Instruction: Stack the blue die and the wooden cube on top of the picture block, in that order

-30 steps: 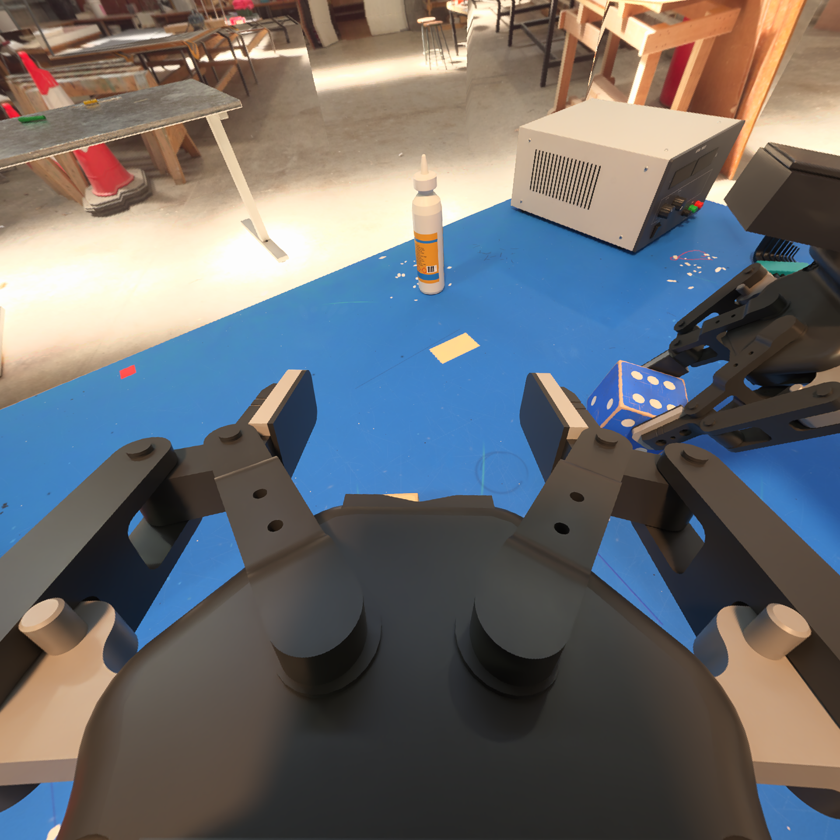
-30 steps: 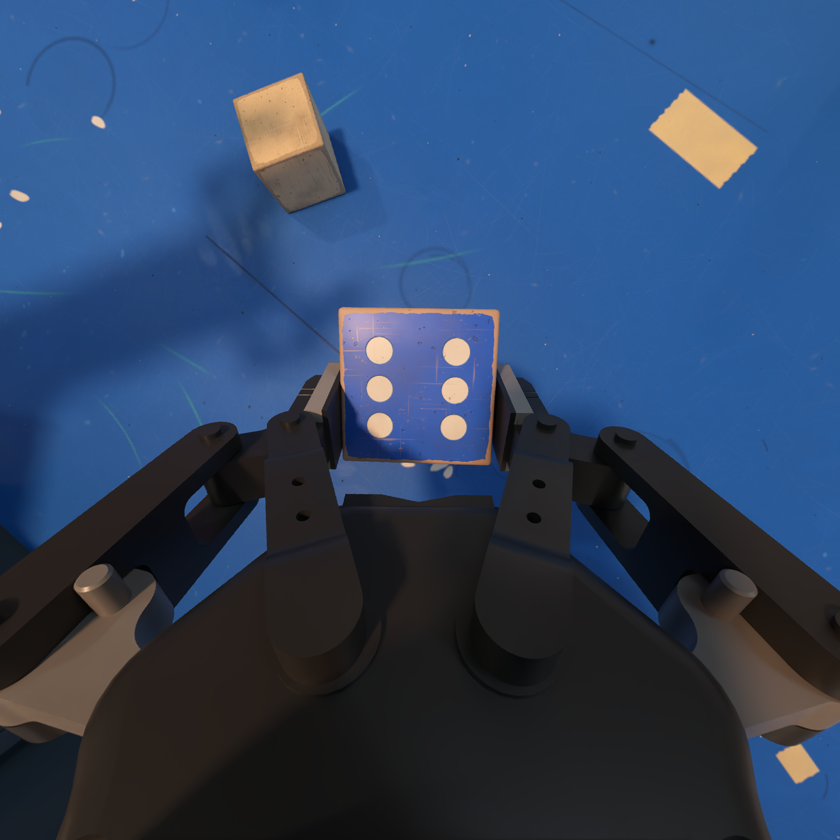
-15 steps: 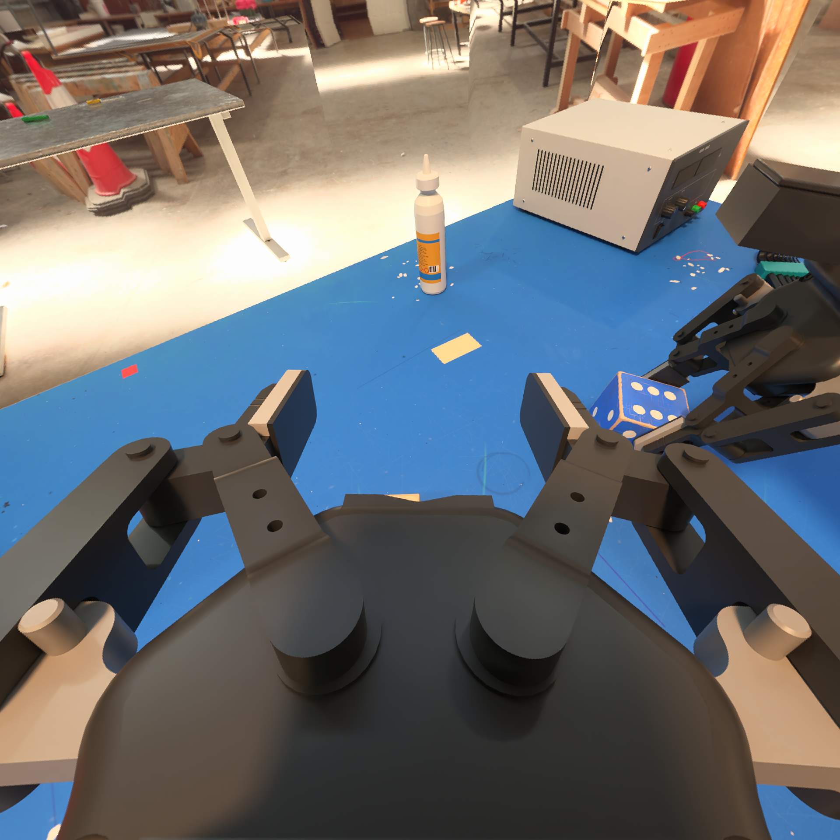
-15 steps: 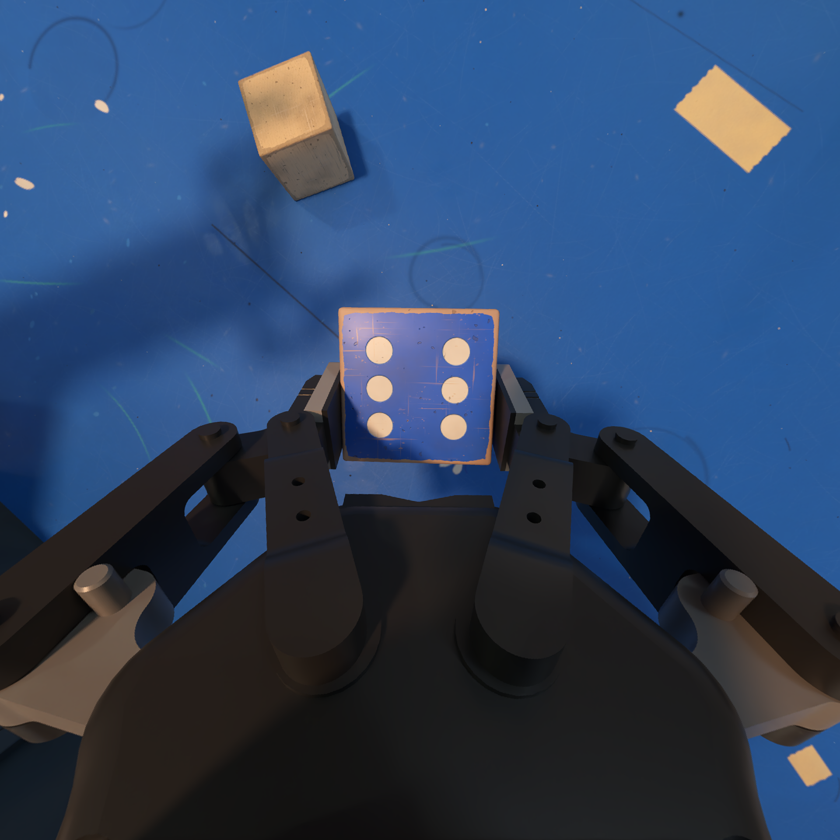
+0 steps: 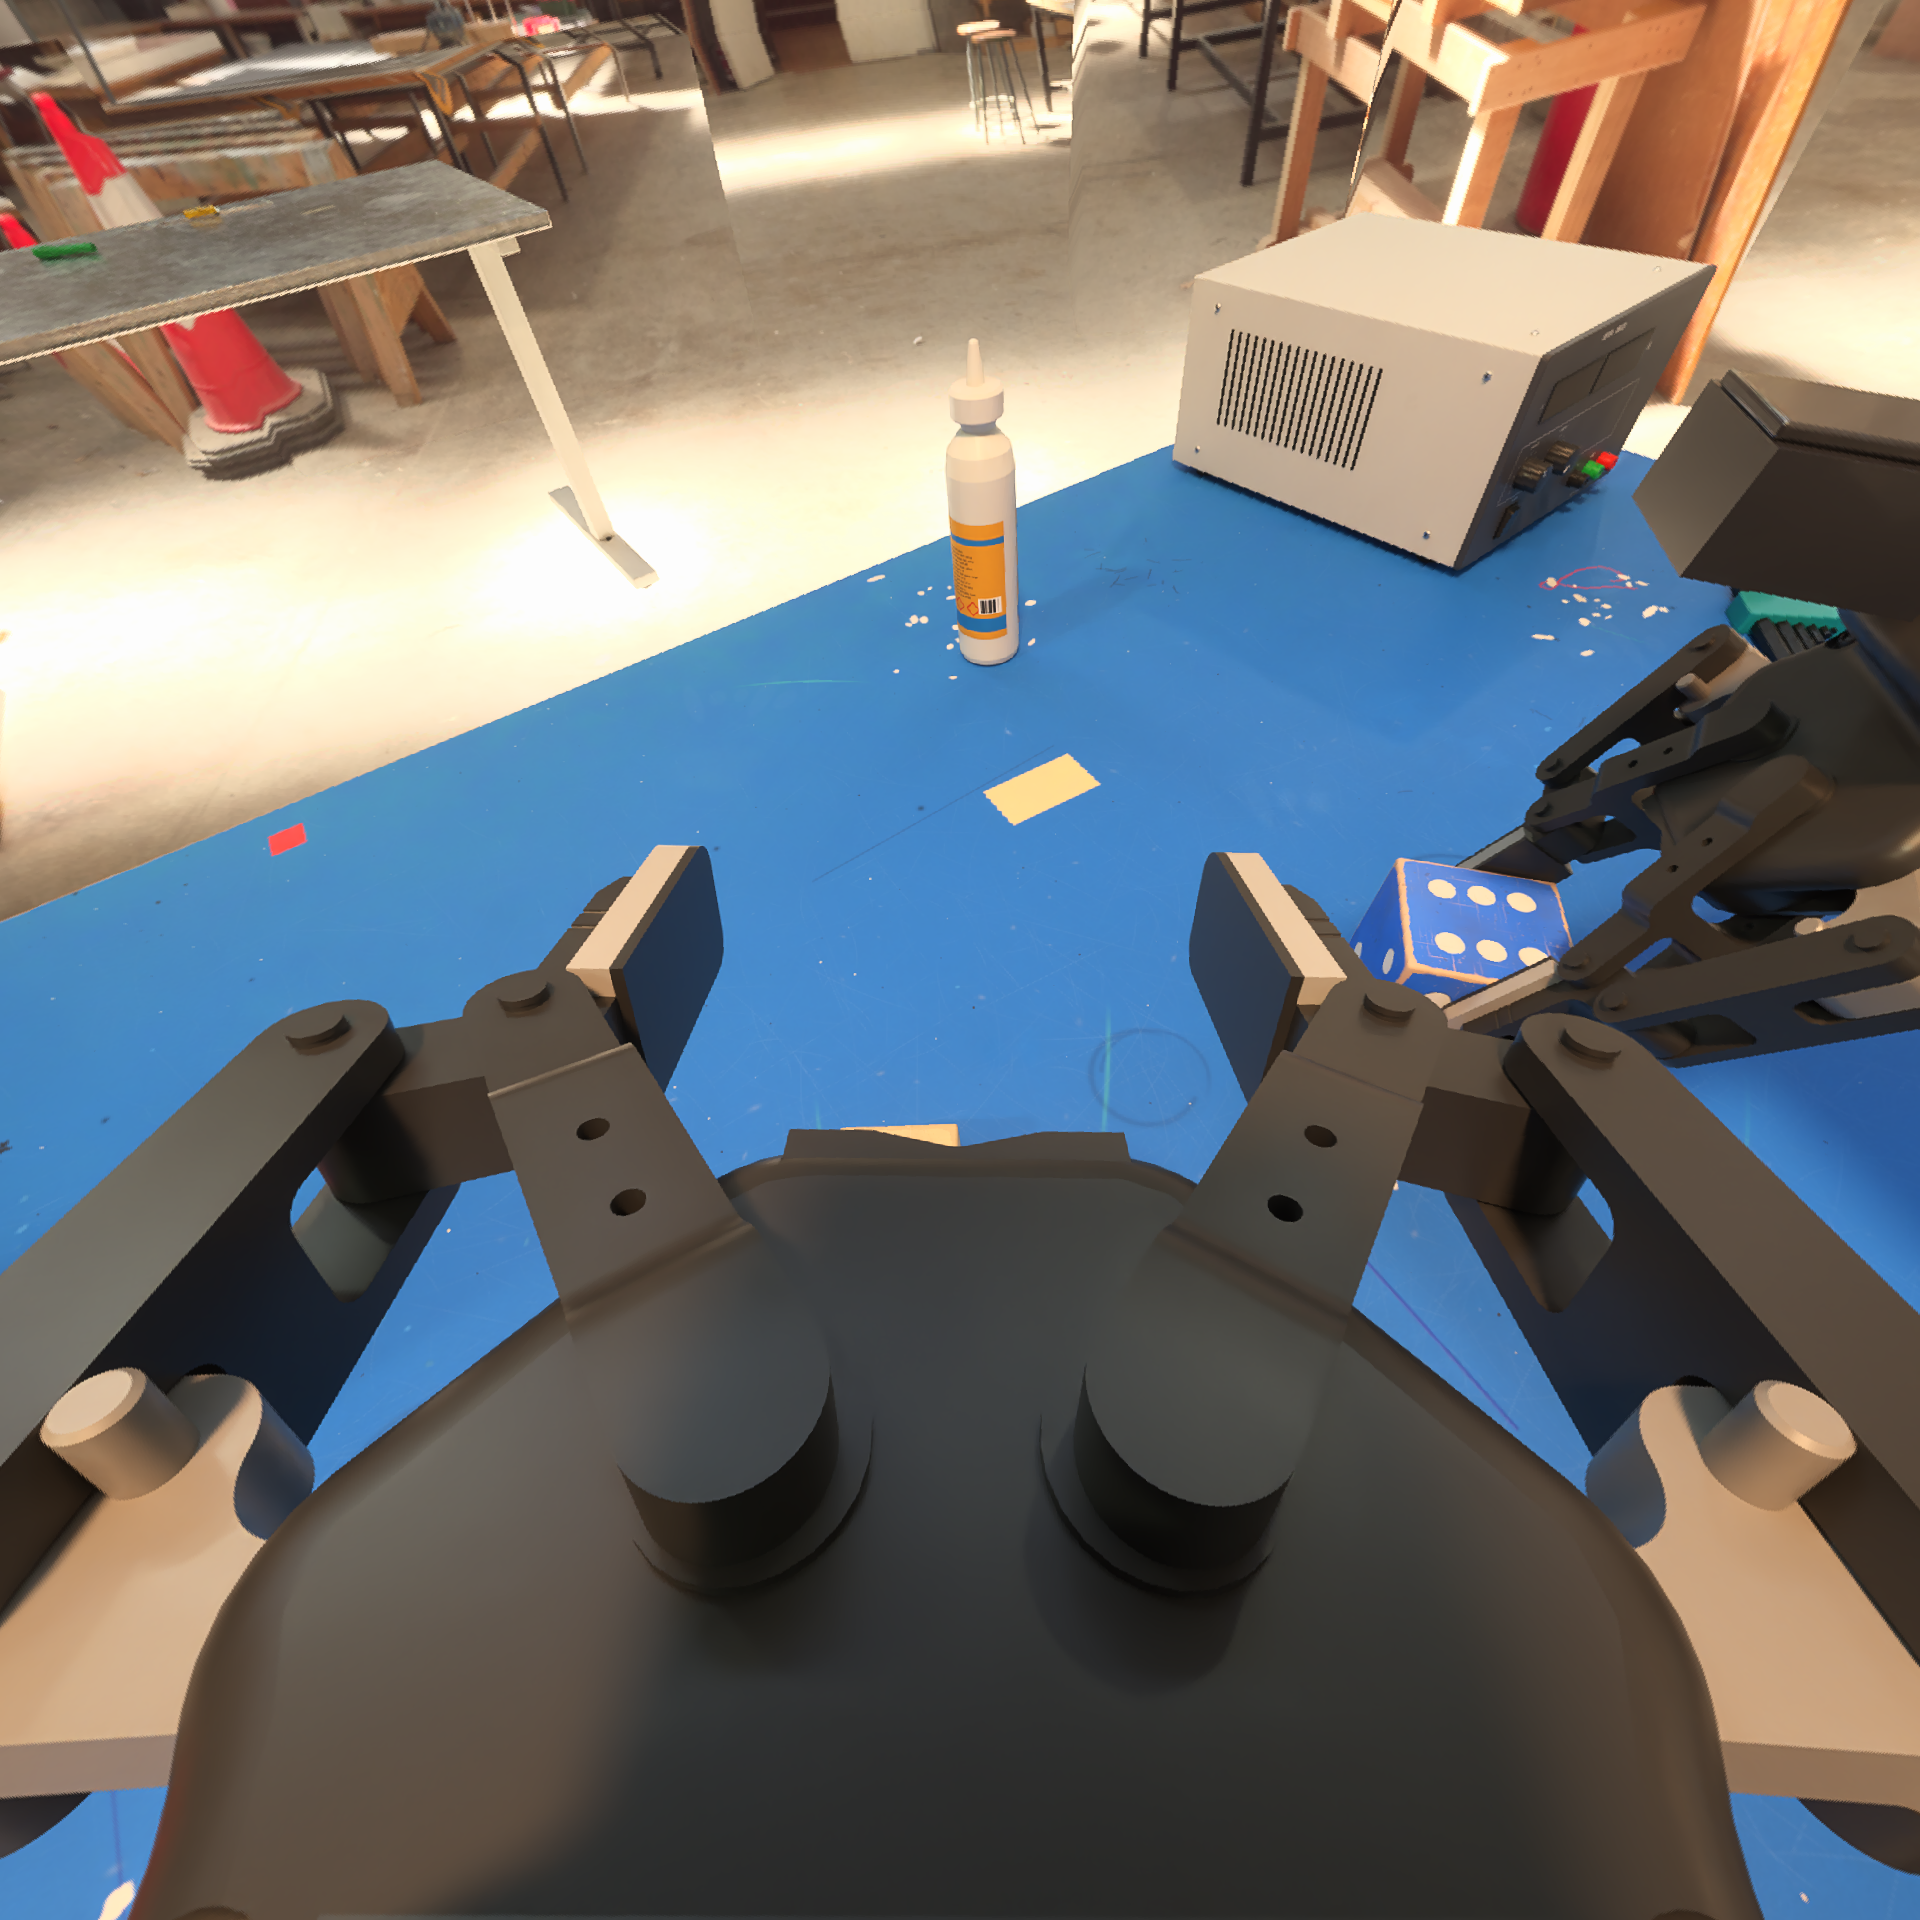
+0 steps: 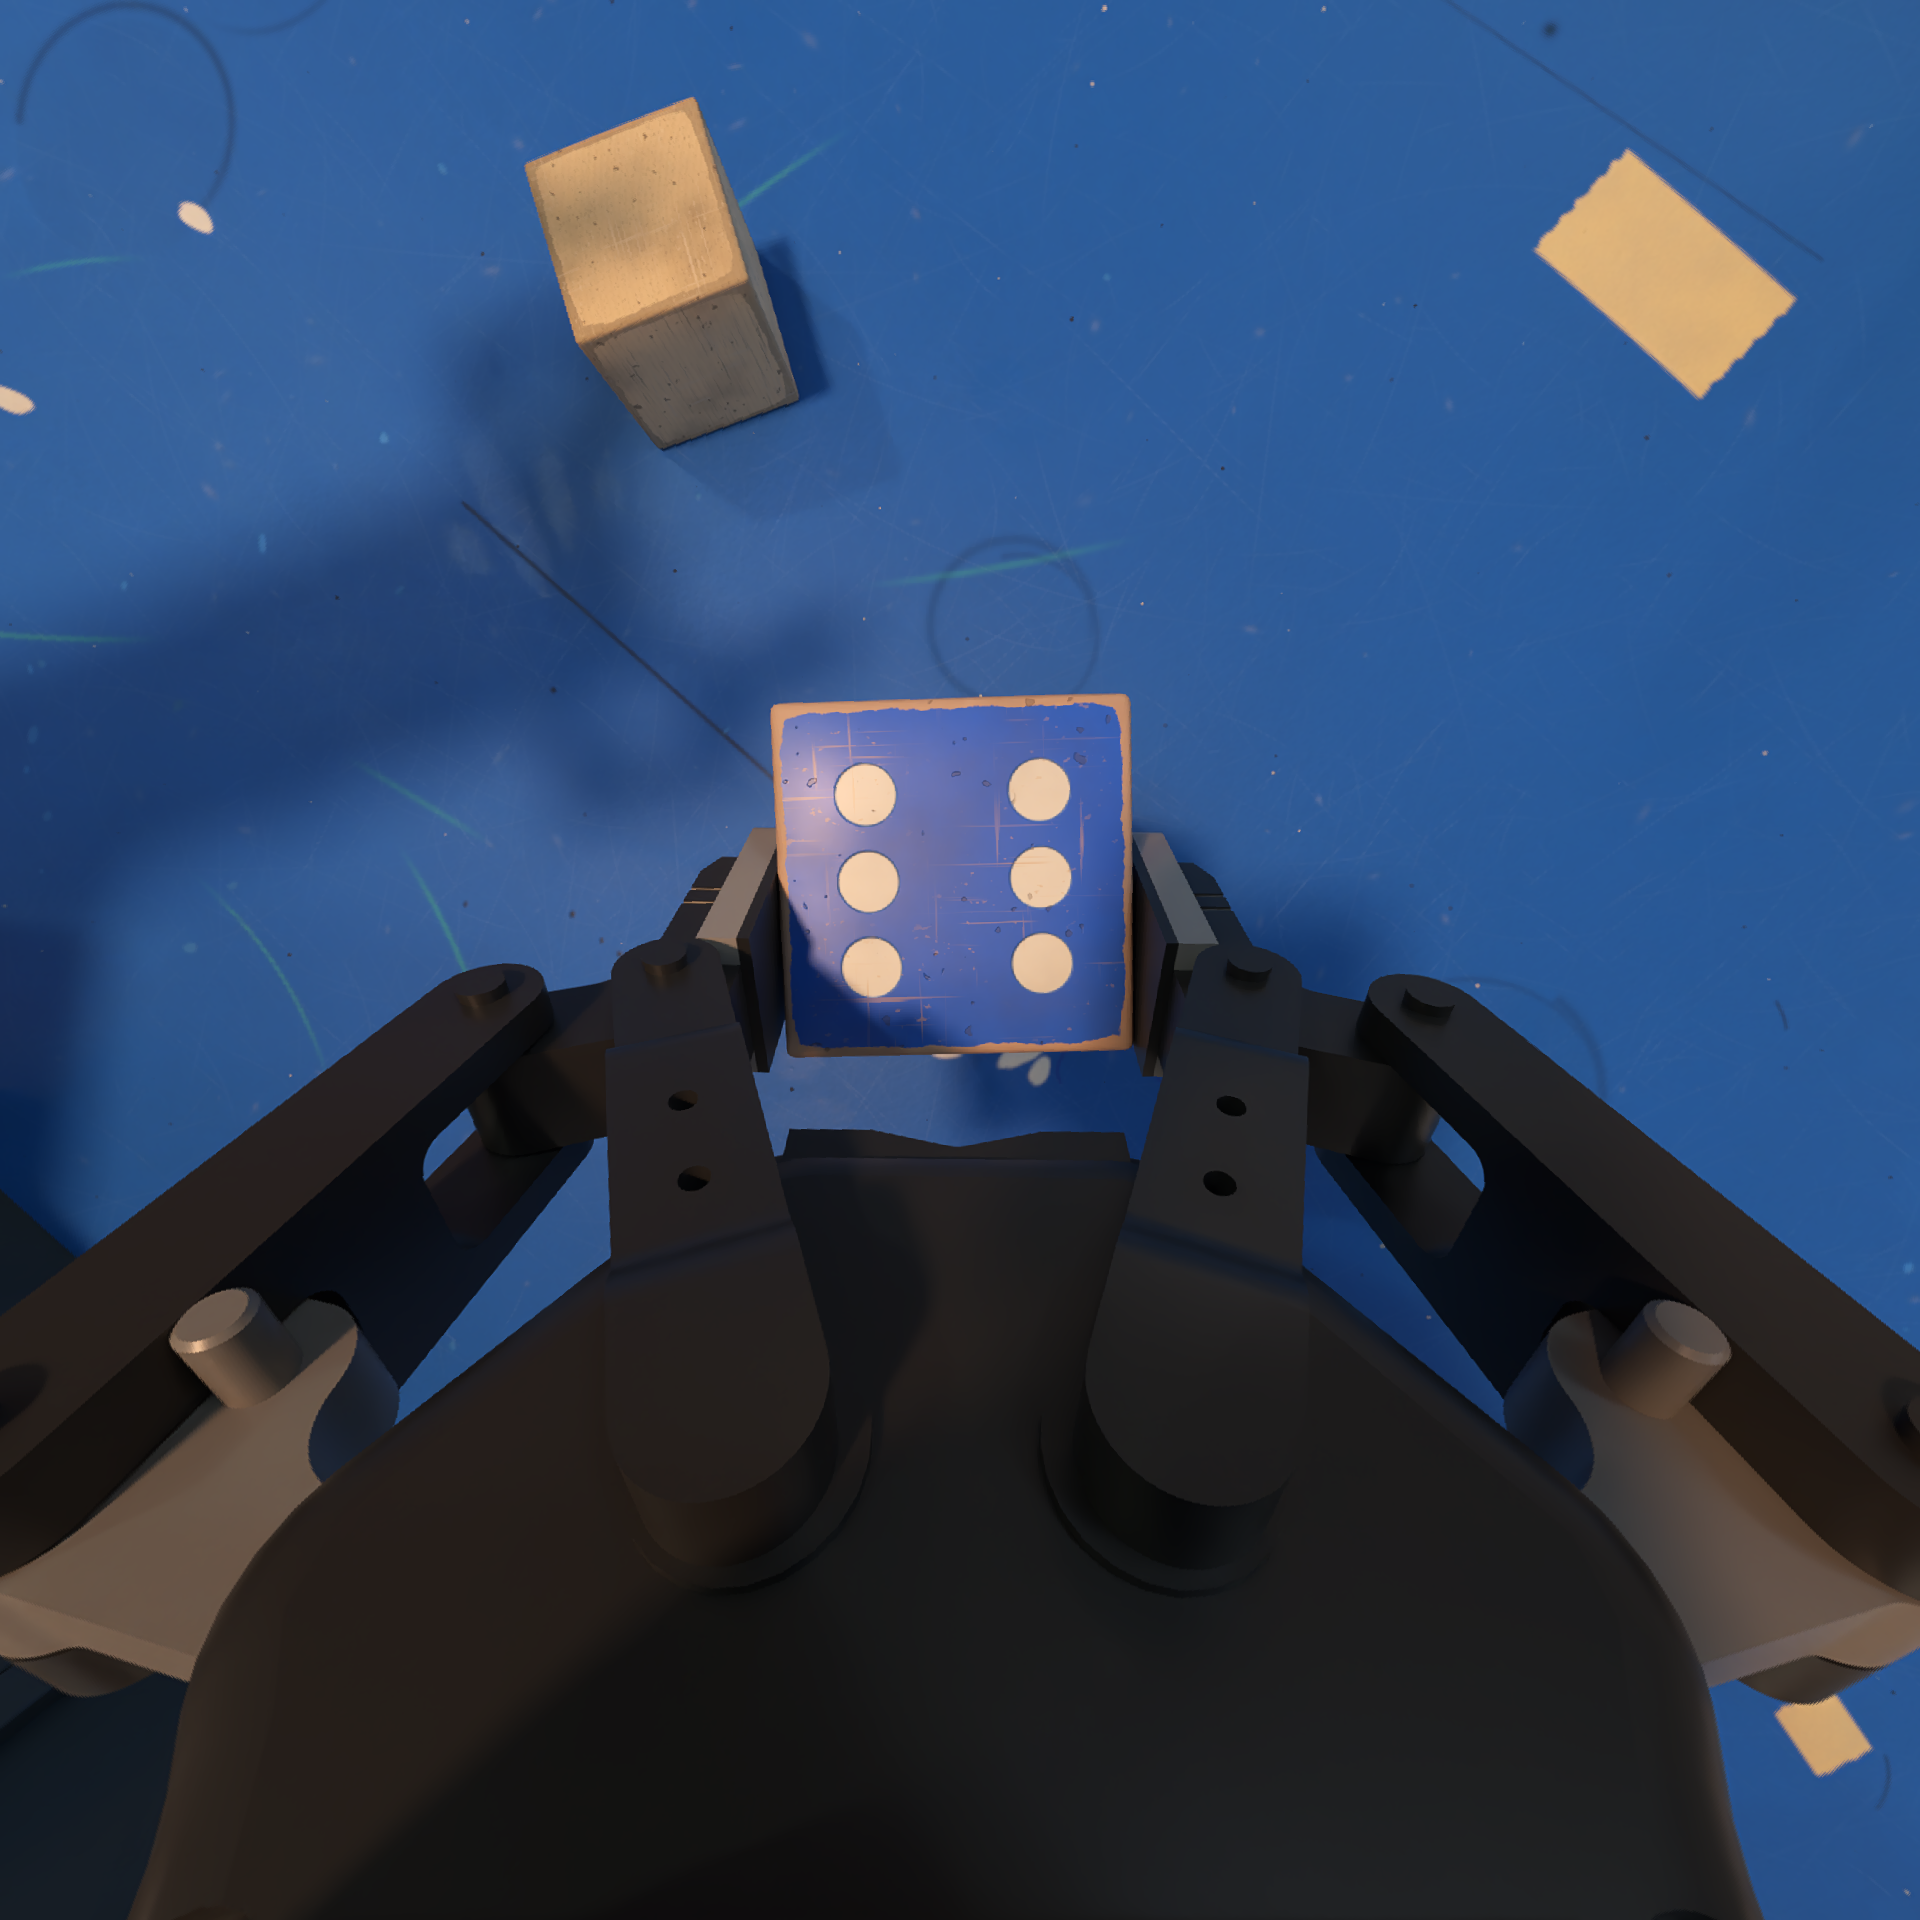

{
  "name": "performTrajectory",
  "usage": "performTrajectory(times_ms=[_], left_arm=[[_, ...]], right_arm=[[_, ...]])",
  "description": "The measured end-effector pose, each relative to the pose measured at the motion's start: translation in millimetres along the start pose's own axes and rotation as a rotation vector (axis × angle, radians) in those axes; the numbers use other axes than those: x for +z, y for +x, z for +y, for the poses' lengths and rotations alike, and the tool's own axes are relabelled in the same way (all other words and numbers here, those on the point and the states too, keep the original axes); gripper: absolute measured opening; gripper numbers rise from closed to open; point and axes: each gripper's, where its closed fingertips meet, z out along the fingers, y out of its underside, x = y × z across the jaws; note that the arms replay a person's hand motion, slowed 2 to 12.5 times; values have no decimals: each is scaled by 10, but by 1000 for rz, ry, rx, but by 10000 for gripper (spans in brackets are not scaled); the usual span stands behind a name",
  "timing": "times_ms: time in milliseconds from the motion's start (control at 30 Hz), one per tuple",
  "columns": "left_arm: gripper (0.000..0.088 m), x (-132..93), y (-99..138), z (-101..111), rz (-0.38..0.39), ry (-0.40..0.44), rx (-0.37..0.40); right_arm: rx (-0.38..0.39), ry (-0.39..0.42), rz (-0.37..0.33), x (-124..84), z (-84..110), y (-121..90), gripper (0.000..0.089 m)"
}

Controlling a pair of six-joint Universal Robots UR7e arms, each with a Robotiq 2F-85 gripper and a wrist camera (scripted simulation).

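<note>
Blue die (image 6: 951, 878) sits clamped between the pads of the right gripper (image 6: 951, 935), six-pip face toward the camera, square in the jaws at frame centre of the right wrist view. It appears to be lifted clear of the blue tabletop (image 6: 1455, 623), with pale specks showing beneath its lower edge.

Wooden cube (image 6: 665, 270) rests on the table in the upper left of that view, well apart from the die, turned slightly off the die's axes. Picture block: not visible in either view, so its place cannot be told. A tan patch (image 6: 1662, 270) lies flat at upper right; it looks like a mark on the table, not a block.

Left gripper (image 5: 956, 935) hangs with its fingers spread wide and nothing between them, low centre of the left wrist view. At right of that frame, the right gripper (image 5: 1496, 977) shows with the die (image 5: 1455, 930) in its grasp. Glue bottle (image 5: 982, 520) and grey equipment box (image 5: 1434, 384) stand farther back, out of the way.

Step in hand, as judged: carrying the die to the picture block. To do it well:
- keep the grip firm and the die level;
- bring the block into view before lowering;
- align edges, descend straight, release only once seated;
- stay clear of the wooden cube.
</note>
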Motion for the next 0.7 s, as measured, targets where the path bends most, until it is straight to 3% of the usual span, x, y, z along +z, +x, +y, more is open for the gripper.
performTrajectory(times_ms=[700], left_arm=[[786,4,19,-3,5,0,5]], right_arm=[[-3,-8,18,32,-3,17,527]])
